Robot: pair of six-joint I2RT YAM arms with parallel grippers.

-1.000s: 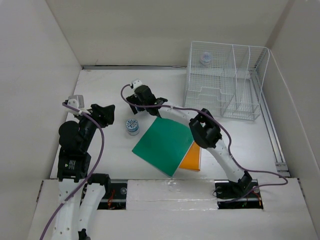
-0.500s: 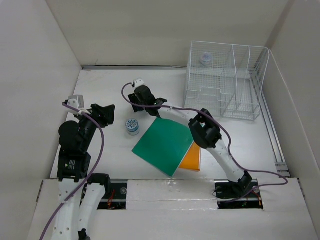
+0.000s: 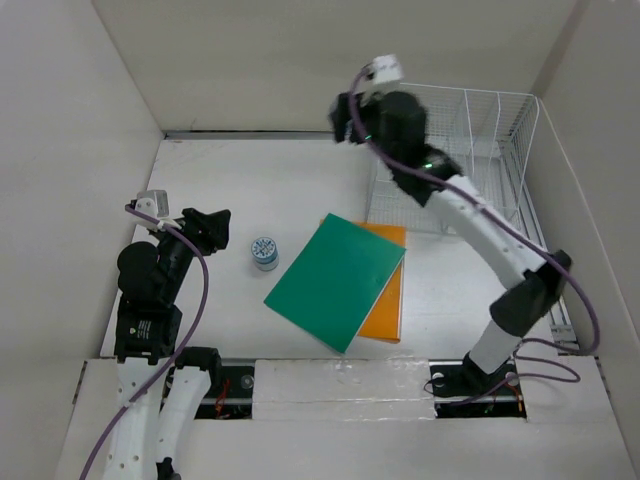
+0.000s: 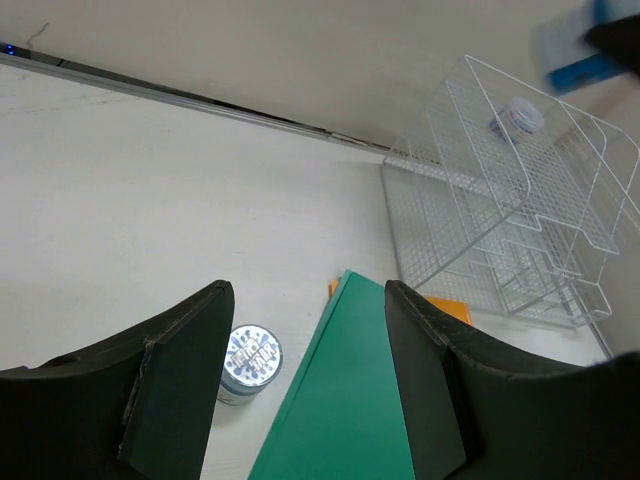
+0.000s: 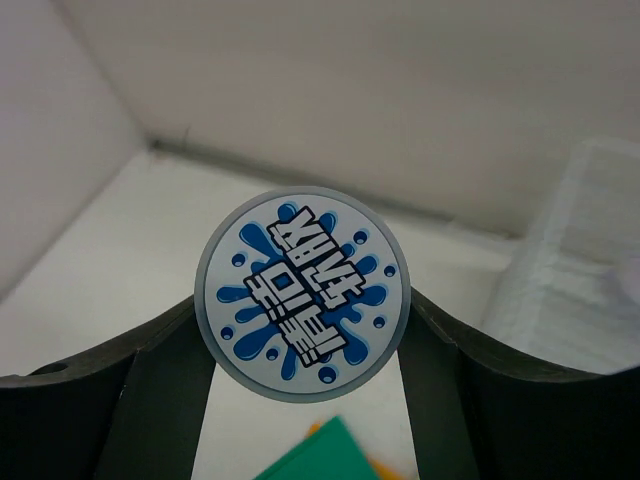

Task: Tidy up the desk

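Observation:
The desk [image 3: 215,180] is a white tabletop inside white walls. My right gripper [image 3: 347,117] is raised high over the desk's back, just left of the wire rack [image 3: 470,190]. In the right wrist view it [image 5: 305,325] is shut on a round tin [image 5: 303,292] with a blue splash label. A second such tin [image 3: 264,252] stands on the desk; it also shows in the left wrist view [image 4: 248,362]. My left gripper [image 3: 215,228] is open and empty, left of that tin; its jaws [image 4: 308,295] stand wide apart.
A green folder [image 3: 335,280] lies across an orange folder [image 3: 385,312] mid-desk. The white wire rack stands at the back right, with another tin [image 4: 520,118] on its upper shelf. Walls close in on three sides.
My right arm has swung up and to the right, from low over the desk near the folders to high beside the rack. The folders are now uncovered. The left arm has not moved.

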